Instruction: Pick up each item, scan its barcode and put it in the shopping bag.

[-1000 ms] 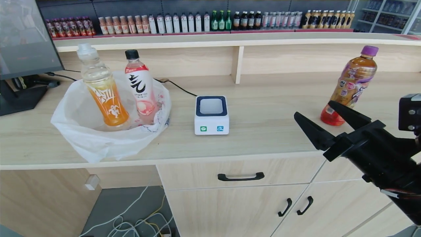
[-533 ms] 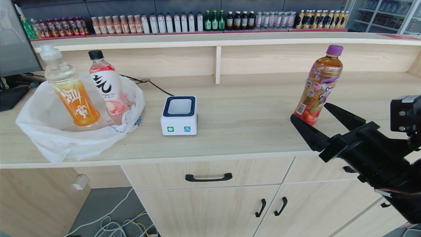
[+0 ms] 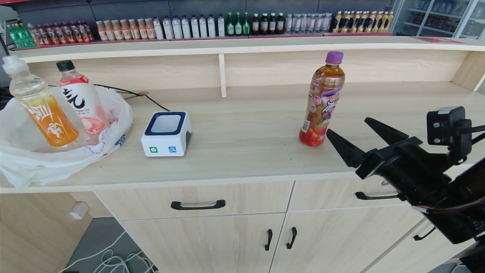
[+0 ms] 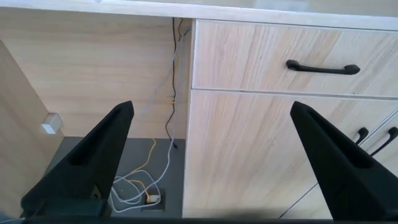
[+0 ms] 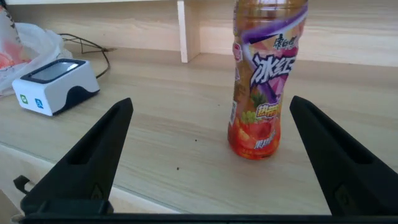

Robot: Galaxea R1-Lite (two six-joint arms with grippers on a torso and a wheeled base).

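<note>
Shop checkout, light wood-grain bench (image 3: 246,151) over matching cabinet fronts with a black drawer handle (image 3: 197,205). Loose white and yellow cables (image 3: 113,261) lie on the grey floor under the open left bay, and a white wall socket (image 3: 79,210) sits on the side panel there.

Left pincer (image 4: 211,106) is below bench level facing the cabinet fronts, fingers spread wide, nothing in them.

Right pincer (image 3: 346,126) sits at the bench's front edge on the right, also wide and empty, pointed at the task item. That item is a clear plastic bottle of amber drink with a purple cap and a purple-red label (image 3: 322,102), upright on the bench right of centre. It is just beyond the fingertips and not touching. In the right wrist view it lines up in the gap between the two fingers, farther out.

Left of centre is the white cube barcode scanner with a dark blue rimmed window (image 3: 166,132), well apart from the bottle.

Far left is the white plastic shopping bag (image 3: 22,167), open, just beside the scanner. Two bottles stand upright in it: an orange drink bottle with a white cap (image 3: 41,110) and a pink-and-white bottle with a black cap (image 3: 81,102).

A black cable (image 3: 125,91) runs behind the bag. Behind that is a raised wooden back ledge with an upright divider (image 3: 222,76). Farthest back is a store shelf with a row of assorted drink bottles (image 3: 212,26).
</note>
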